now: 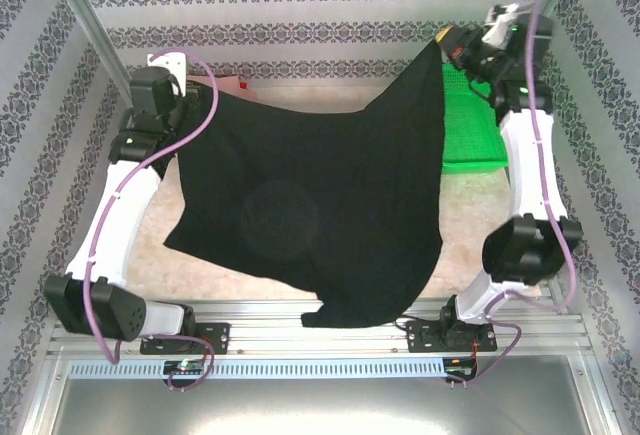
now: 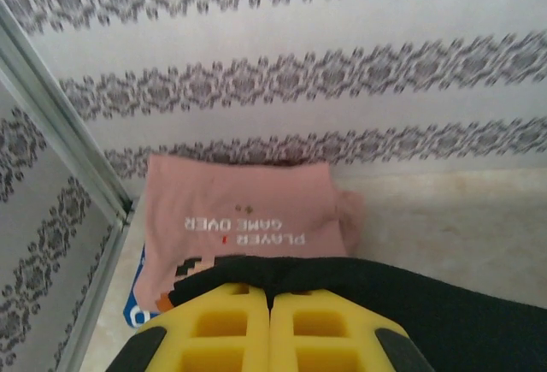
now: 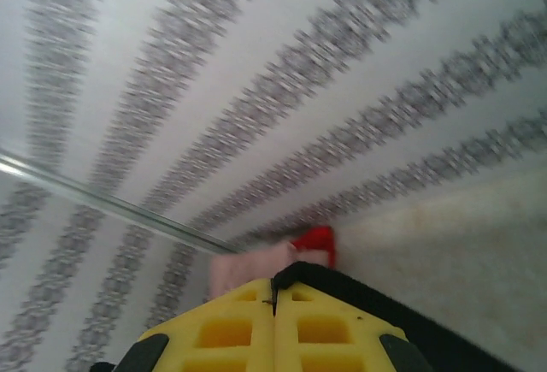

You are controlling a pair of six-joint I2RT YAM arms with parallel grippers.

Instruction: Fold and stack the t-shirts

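Observation:
A large black t-shirt (image 1: 320, 205) hangs spread between both grippers, its lower edge draping over the near rail. My left gripper (image 1: 190, 88) is shut on the shirt's back-left corner. In the left wrist view the yellow fingers (image 2: 231, 325) pinch the black hem (image 2: 359, 282). My right gripper (image 1: 447, 45) is raised at the back right and shut on the other corner, black cloth (image 3: 376, 299) caught between its yellow pads (image 3: 325, 329). A folded dusty-pink t-shirt (image 2: 244, 214) with pixel print lies by the back wall, on top of a blue-and-white one (image 2: 137, 304).
A green mesh basket (image 1: 470, 125) stands at the back right, partly behind the black cloth. Something red (image 3: 316, 242) shows beside the pink shirt (image 3: 248, 269). Patterned walls and metal frame posts (image 2: 60, 124) close in the table on three sides.

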